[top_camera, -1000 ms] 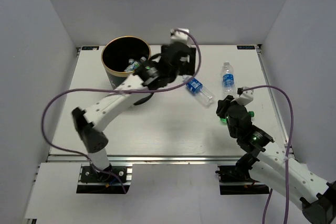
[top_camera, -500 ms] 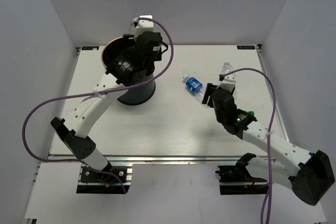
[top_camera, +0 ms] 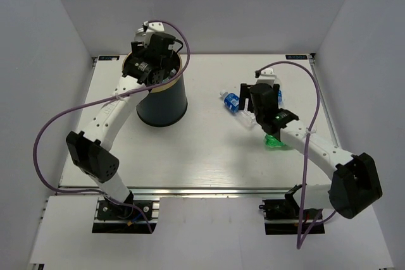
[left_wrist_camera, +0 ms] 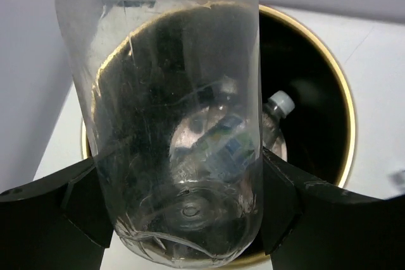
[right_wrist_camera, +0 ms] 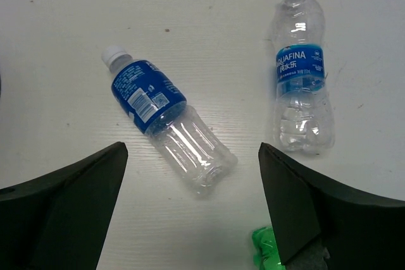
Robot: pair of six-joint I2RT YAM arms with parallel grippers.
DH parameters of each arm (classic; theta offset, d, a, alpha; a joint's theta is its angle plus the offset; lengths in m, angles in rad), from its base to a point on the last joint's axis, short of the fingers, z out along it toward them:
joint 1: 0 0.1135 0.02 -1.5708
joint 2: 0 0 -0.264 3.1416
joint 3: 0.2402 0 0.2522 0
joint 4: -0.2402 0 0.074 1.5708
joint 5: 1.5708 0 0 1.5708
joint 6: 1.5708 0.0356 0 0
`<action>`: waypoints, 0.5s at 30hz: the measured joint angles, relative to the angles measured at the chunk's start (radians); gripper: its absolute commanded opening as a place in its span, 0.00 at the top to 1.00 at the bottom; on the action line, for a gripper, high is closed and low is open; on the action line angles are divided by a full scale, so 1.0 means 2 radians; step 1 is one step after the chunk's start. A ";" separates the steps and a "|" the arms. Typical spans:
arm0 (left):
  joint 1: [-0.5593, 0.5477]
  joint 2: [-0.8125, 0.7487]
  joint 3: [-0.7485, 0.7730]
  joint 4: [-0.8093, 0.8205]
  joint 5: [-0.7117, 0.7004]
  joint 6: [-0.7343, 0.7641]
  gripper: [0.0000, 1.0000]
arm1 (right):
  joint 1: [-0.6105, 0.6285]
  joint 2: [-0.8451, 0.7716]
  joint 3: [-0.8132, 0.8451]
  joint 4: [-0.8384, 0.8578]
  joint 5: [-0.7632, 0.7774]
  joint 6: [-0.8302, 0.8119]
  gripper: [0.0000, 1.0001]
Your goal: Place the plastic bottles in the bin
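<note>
One plain clear bottle (left_wrist_camera: 164,93) is held by the left gripper (left_wrist_camera: 183,222), whose jaws are closed on its lower body from both sides. It is hung directly over the open mouth of the bin (left_wrist_camera: 347,128), with its base away from the wrist camera. Inside the bin, a labelled bottle (left_wrist_camera: 277,110) with a pale cap is seen lying at the bottom. In the top view the bin is found at the upper left of the frame, with the left gripper just above its gold rim.

Right of centre on the table (right_wrist_camera: 209,17), a slanted blue-labelled bottle (right_wrist_camera: 168,128) is laid with its cap towards the upper left of the right wrist view. A second blue-labelled bottle (right_wrist_camera: 300,86) is laid near it, not touching, cap towards the top edge. The right gripper (right_wrist_camera: 193,219) is held above them, jaws spread wide with nothing between them. A green bottle (right_wrist_camera: 266,251) is just caught at the lower edge of that view, beside the right-hand finger.

Release is judged to be the step in hand. If the jaws are opened with the bottle off-centre, the rim could be struck and the bottle tipped onto the table — the margin cannot be read exactly. On the right, a descent between the two bottles could set either rolling, and the green bottle could be knocked.
</note>
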 measured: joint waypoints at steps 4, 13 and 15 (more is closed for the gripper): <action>0.011 0.016 -0.019 -0.004 0.029 0.002 0.04 | -0.024 0.027 0.023 -0.016 -0.024 -0.012 0.10; 0.028 0.018 -0.019 -0.003 0.058 0.009 0.00 | -0.056 0.142 0.094 -0.039 -0.093 -0.038 0.10; 0.030 0.012 -0.020 -0.001 0.063 0.011 0.00 | -0.060 0.172 0.114 -0.047 -0.104 -0.043 0.10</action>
